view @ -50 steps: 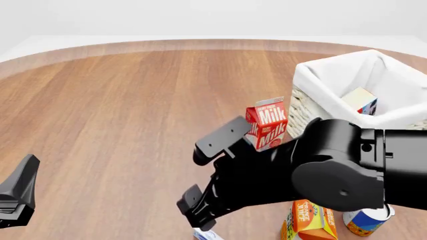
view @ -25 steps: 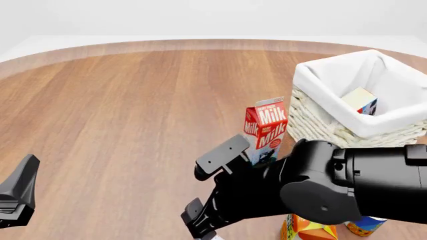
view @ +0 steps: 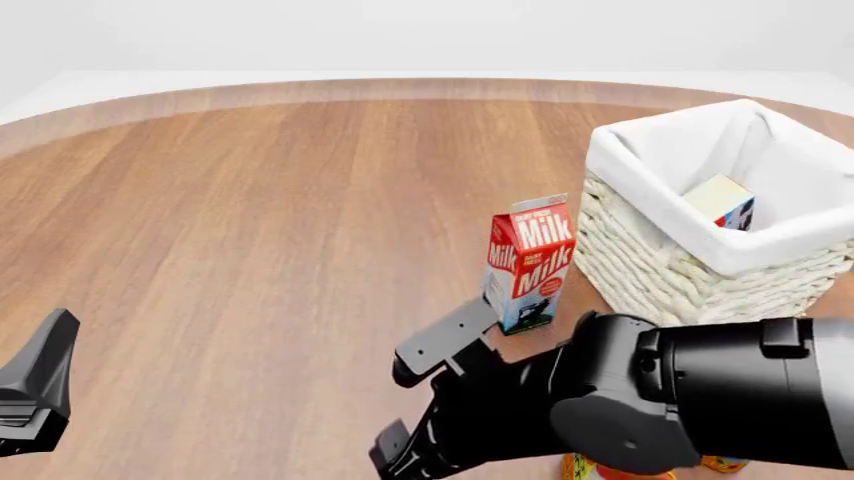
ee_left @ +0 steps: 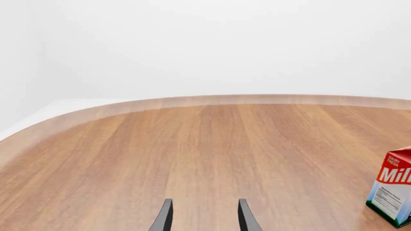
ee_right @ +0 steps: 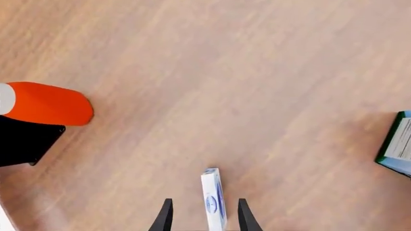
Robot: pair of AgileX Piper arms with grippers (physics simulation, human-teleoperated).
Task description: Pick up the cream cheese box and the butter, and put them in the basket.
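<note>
Cataloguing the scene, left to right:

Left gripper [ee_left: 204, 219]: held idle at the near left edge of the tabletop [view: 267, 230]; jaws parted with nothing between them, bare wood ahead.

Cream cheese box [ee_right: 214, 197]: seen on edge in the right wrist view, lying on the tabletop between the right fingertips; contact cannot be told. In the front view it is hidden beneath the right arm.

Right gripper [view: 414, 405]: lowered over the near middle of the tabletop; jaws spread, one either side of the cream cheese box.

Milk carton [view: 530, 262]: upright, just beyond the right gripper and near the basket; not a task item.

Basket [view: 667, 260]: at the far right; a box with a pale end face and red-and-blue print [view: 722, 202] is seen inside, judged to be the butter.

Step in hand: butter judged delivered; grasp of the cream cheese box being set up.

Next move: jaws to be closed squarely on the thin box, then a lift clear of the milk carton is called for.
</note>
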